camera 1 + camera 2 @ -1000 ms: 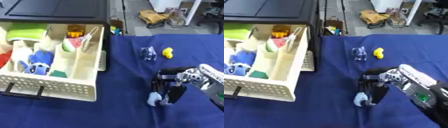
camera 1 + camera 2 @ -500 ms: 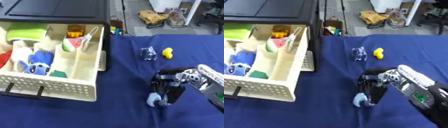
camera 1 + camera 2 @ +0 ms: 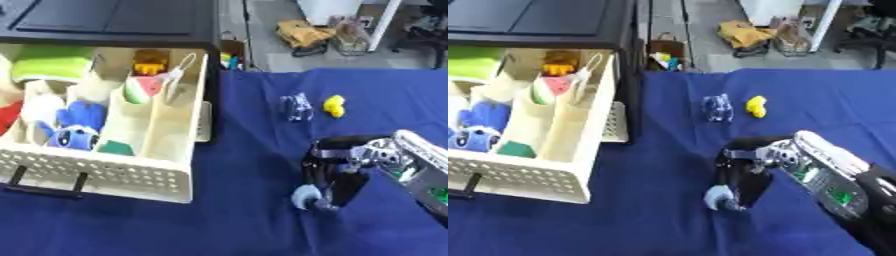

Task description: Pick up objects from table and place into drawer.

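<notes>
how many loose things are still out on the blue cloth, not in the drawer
3: a clear plastic piece and a small yellow toy side by side at the far middle of the cloth, and a pale blue round object under the right robot hand. The hand may hide others.

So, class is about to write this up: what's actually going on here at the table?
The robot's right hand reaches down onto the blue cloth, fingers curled round a small pale blue object low at the cloth. A clear object and a small yellow one still lie on the cloth further back. The open drawer on the left already holds several toys, a blue plush among them. The left hand is not in sight.
</notes>
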